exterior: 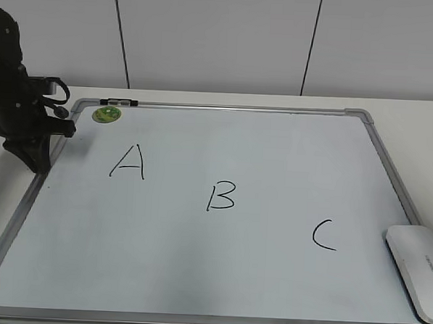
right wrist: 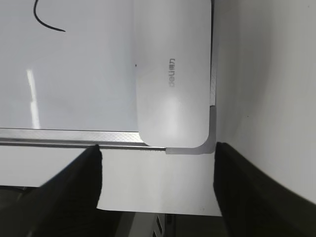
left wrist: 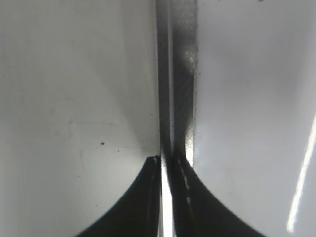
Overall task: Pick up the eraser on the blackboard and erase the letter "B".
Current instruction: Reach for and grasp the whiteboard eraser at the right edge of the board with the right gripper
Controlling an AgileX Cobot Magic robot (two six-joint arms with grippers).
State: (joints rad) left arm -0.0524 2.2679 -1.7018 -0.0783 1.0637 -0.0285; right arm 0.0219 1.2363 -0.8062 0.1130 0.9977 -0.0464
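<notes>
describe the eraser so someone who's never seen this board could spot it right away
Start at the big white blackboard with the grey frame, then go to its near right corner. The eraser lies there: a glossy white rounded block with small grey lettering. Unlike the round green magnet at the far left, it is large, oblong and white.

one blackboard [exterior: 390, 167], three letters — one eraser [exterior: 418, 268], one magnet [exterior: 106, 114]

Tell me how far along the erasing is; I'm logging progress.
Nothing is done: the letter "B" is intact on the blackboard. The right gripper is open near the eraser, not gripping it. The left gripper looks shut at the board's left frame. Pickup and wiping remain.
</notes>
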